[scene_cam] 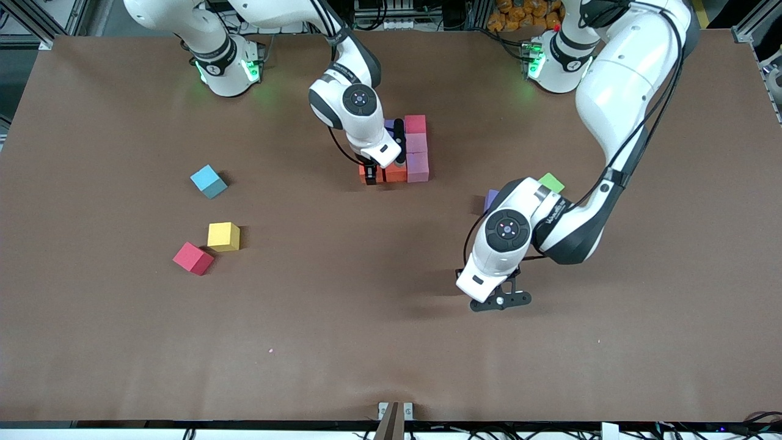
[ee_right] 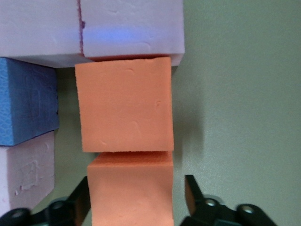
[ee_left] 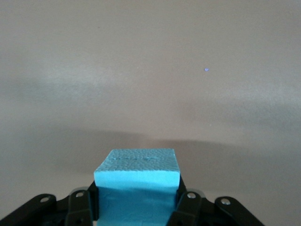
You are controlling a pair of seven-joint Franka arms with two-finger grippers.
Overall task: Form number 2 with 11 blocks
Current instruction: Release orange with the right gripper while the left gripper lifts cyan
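Your right gripper (scene_cam: 372,173) is down at the partly built number 2 (scene_cam: 408,153), near the middle of the bench (scene_cam: 342,342) toward the robots' bases. Its fingers (ee_right: 194,194) stand apart on either side of the end orange block (ee_right: 130,188); you can see a gap between that finger and the block's side, so the block is straddled, not squeezed. This block touches a second orange block (ee_right: 124,103), which in turn butts against a pale pink block (ee_right: 131,28). A blue-purple block (ee_right: 26,101) sits just beside the second orange one.

In the front view the column of pink and red blocks (scene_cam: 416,146) rises from the orange row toward the bases.

Your left gripper (scene_cam: 500,300) hangs over bare bench, toward the left arm's end. Its fingers (ee_left: 80,203) are closed on a light blue block (ee_left: 137,181), pressing it from both sides.

Loose on the bench toward the right arm's end lie a light blue cube (scene_cam: 208,181), a yellow cube (scene_cam: 223,236) and a red cube (scene_cam: 193,258), the yellow and red nearly touching. A green cube (scene_cam: 551,182) and a purple cube (scene_cam: 490,199) peek out from under the left arm
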